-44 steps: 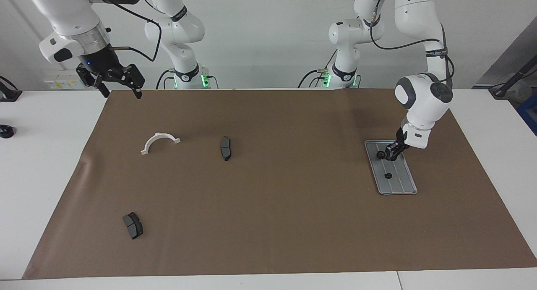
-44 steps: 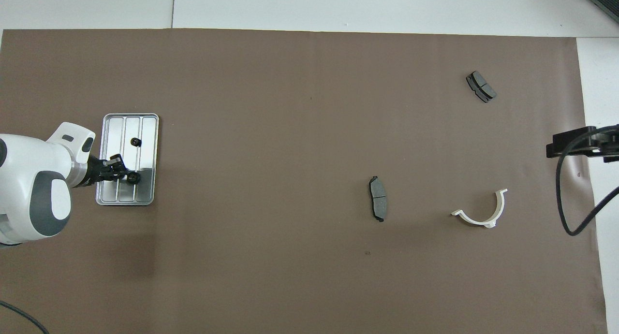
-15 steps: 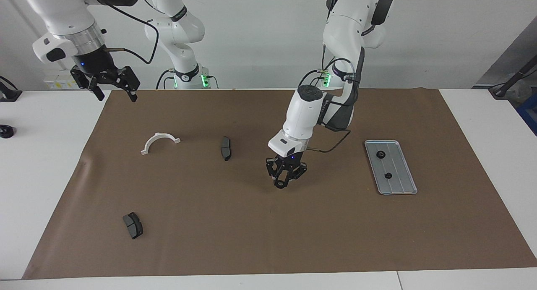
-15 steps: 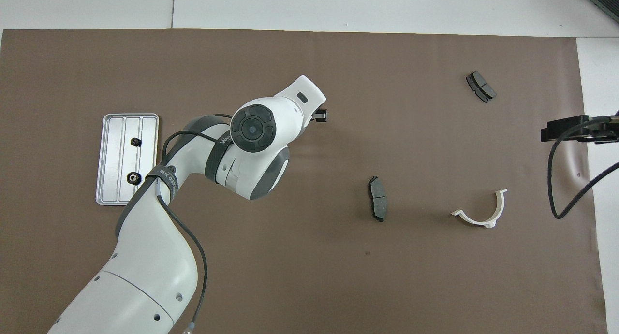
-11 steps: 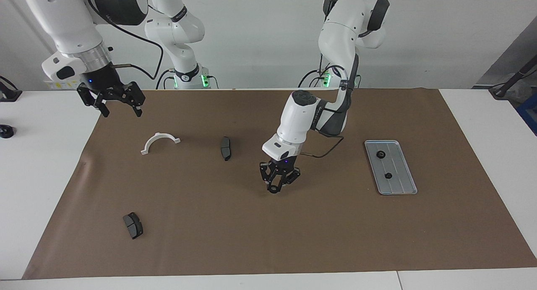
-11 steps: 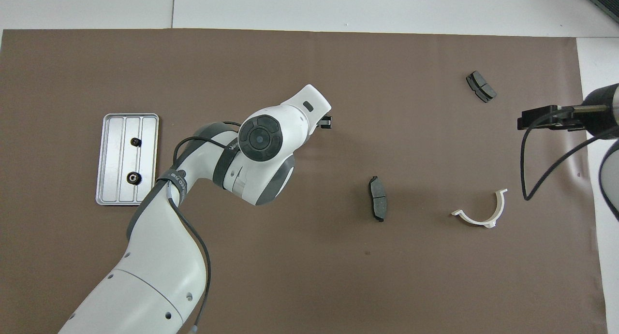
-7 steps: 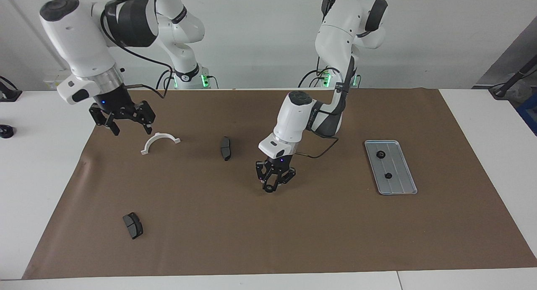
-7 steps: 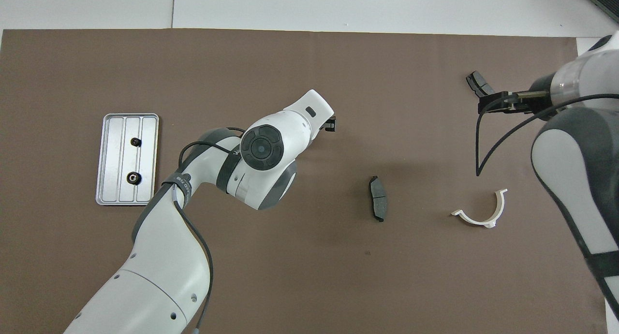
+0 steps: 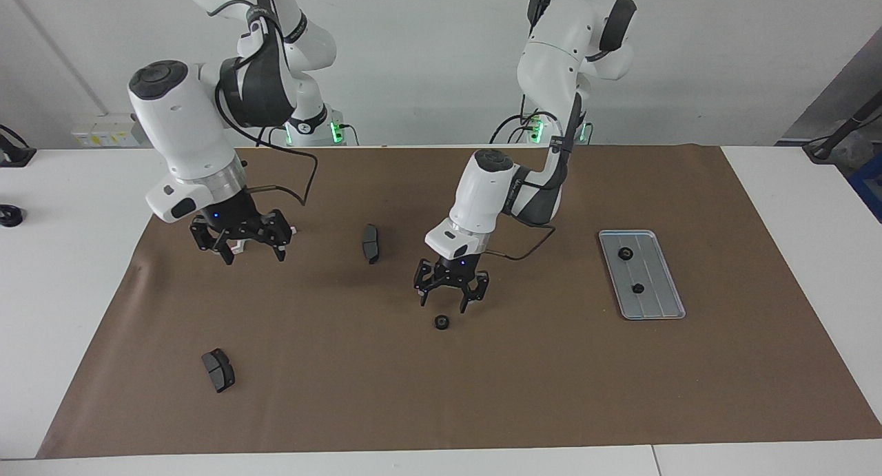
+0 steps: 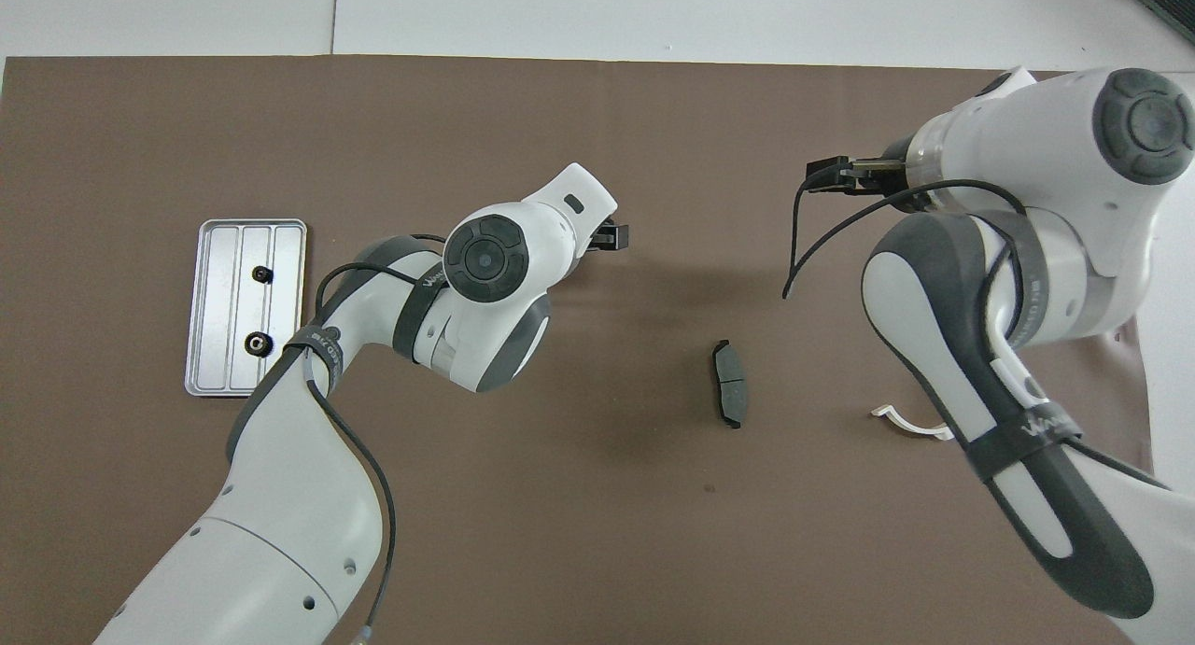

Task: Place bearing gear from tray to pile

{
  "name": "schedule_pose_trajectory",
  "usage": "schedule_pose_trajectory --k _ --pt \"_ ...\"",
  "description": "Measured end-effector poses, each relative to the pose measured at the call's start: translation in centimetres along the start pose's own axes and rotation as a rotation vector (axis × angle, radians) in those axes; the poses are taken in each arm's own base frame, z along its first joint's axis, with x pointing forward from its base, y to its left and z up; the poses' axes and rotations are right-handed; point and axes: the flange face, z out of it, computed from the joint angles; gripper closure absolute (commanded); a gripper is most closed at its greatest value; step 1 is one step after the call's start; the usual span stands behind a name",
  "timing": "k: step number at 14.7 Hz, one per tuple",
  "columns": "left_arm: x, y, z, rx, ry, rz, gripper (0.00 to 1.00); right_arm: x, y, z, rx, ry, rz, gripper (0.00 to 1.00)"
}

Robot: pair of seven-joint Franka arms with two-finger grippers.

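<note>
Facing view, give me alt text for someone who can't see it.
The left gripper hangs open just above a small black gear lying on the brown mat mid-table. Two more gears sit on the silver tray toward the left arm's end. The right gripper hangs open in front of a white curved bracket.

This is a robot lab: two white robot arms [image 9: 186,138] stand at a table [image 9: 792,207] by a plain white wall.

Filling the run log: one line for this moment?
left gripper: open, over gear on mat | right gripper: open | tray: two gears
</note>
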Motion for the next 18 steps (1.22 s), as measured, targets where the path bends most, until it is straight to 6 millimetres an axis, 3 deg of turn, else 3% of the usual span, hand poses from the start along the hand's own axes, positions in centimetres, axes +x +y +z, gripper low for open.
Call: schedule_pose_trajectory --k 5,10,12,15,18 --pt "1.0 -7.4 -5.4 0.074 -0.074 -0.005 0.00 -1.1 -9.2 5.1 0.043 0.031 -0.004 0.00" --pt "-0.1 -16.0 -12.0 0.139 -0.186 0.006 0.00 -4.3 -18.1 13.3 0.040 0.042 -0.079 0.00" --pt "0.2 -20.2 -14.0 0.158 -0.238 0.015 0.00 -5.4 -19.9 16.3 0.036 0.056 -0.123 0.00" --pt "0.6 -26.0 -15.2 0.166 -0.263 0.026 0.00 -6.5 -21.7 17.7 0.028 0.080 -0.187 0.00" --pt "0.1 -30.9 -15.0 0.169 -0.267 0.040 0.00 -6.9 -22.6 17.5 -0.007 0.101 -0.264 0.30"
